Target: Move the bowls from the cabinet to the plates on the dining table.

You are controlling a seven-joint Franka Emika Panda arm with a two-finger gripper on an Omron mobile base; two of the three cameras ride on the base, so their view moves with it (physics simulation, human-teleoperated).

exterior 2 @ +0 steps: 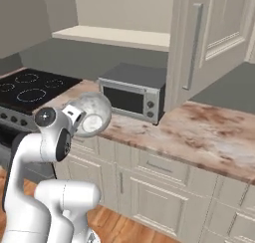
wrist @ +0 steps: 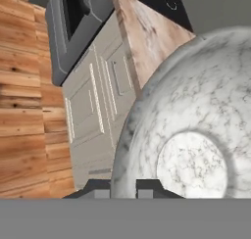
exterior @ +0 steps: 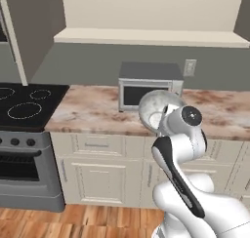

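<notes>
Gripping the stone-look bowl (exterior: 157, 108) by its rim, gripper (wrist: 122, 188) fingers pinch it, prob. tilted on its side, above marble counter (exterior 2: 199, 132) edge; toaster oven (exterior 2: 132, 93) behind, cabinet door (exterior 2: 209, 33) open beyond.

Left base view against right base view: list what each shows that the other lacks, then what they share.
Left base view alone: the wall outlet behind the microwave, and the oven door below the cooktop.

Right base view alone: the cabinet door swung open, with its long silver handle.

Both: the bowl held up at the arm's end in front of the microwave, the marble counter, the cooktop and the open shelf.
</notes>
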